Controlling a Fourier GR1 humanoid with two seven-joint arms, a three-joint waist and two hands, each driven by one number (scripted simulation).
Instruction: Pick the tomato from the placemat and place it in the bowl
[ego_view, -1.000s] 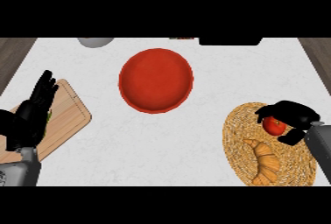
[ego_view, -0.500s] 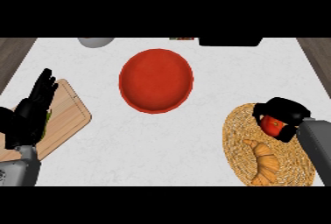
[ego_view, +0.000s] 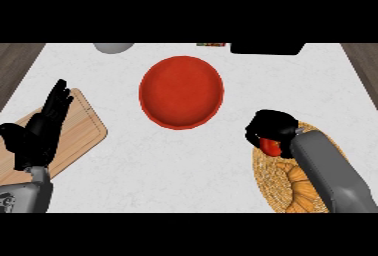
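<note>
Fingers of the right hand (ego_view: 272, 127) curl round the tomato (ego_view: 269, 146) above the woven placemat (ego_view: 275, 176) on the white counter (ego_view: 184, 165).

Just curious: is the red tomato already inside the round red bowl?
No, the red bowl holds nothing; the red tomato sits in the right hand.

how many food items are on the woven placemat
1: a golden croissant, partly hidden by the forearm; the red tomato is in the curled right hand, lifted off the round woven placemat.
</note>
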